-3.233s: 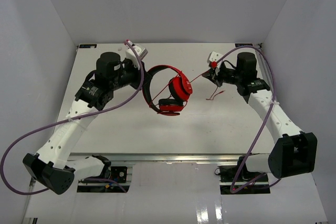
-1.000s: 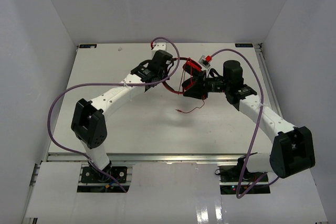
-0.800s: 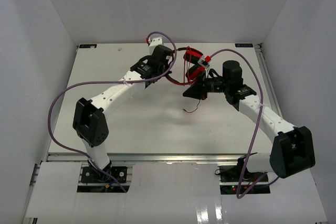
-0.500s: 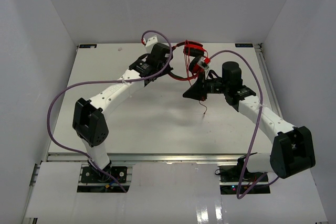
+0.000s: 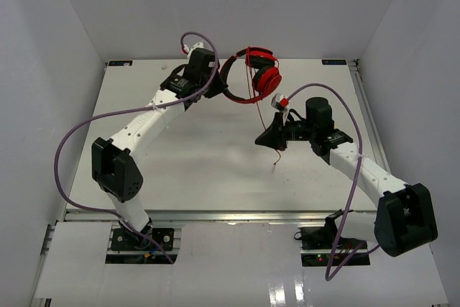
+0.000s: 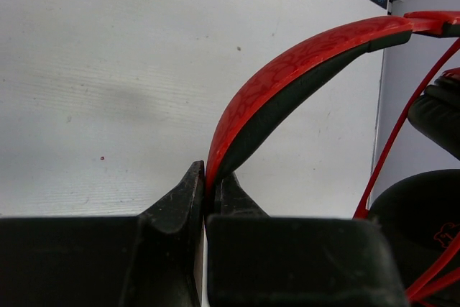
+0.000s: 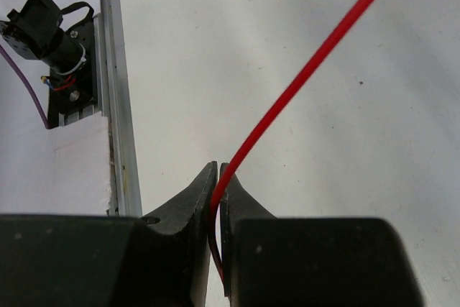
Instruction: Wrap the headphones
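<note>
Seen from above, two white robot arms reach over a white table. The left gripper is clamped narrowly on the headband of the red headphones. It holds them in the air above the far edge of the table, close to the back wall. The earcups hang to the right of that grip.

The right gripper is pinched shut on the thin red cord. The cord runs taut up from the jaws toward the earcups. A short loose tail of the cord dangles below the gripper; its end is too small to make out.

The step in hand looks like winding the cord around the headphones. To do it well, the right arm should keep a light, even tension and circle the band or cups, so each turn lies beside the last one. The left grip needs to stay firm, since the band is held only at its thin edge and could twist.

The headphones sit near the back wall, so there is little room behind them. Open table lies toward the near side and between the arms. The left arm's purple cable loops wide on the left, well apart from the cord.
</note>
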`<control>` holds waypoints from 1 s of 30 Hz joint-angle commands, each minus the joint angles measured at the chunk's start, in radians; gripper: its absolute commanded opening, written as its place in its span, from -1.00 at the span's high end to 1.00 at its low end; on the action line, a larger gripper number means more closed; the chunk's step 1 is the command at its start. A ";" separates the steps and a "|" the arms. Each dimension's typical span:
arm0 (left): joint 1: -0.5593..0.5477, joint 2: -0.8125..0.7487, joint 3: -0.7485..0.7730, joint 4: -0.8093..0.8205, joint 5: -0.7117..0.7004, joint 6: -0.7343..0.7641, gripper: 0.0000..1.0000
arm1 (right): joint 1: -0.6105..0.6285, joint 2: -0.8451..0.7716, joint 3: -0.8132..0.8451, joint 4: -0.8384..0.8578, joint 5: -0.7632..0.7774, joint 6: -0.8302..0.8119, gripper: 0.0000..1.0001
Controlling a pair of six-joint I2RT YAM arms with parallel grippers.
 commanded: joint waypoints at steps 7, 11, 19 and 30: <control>0.056 -0.195 -0.035 0.122 0.314 0.005 1.00 | -0.015 0.026 -0.015 0.000 0.011 -0.113 0.78; 0.059 -0.225 -0.085 0.150 0.402 0.033 1.00 | -0.030 0.032 -0.006 0.002 0.025 -0.130 0.81; 0.060 -0.278 -0.156 0.169 0.542 0.098 1.00 | -0.069 0.041 0.012 0.001 0.068 -0.174 0.84; 0.063 -0.337 -0.200 0.121 0.659 0.241 1.00 | -0.096 0.045 0.052 -0.008 0.145 -0.281 0.81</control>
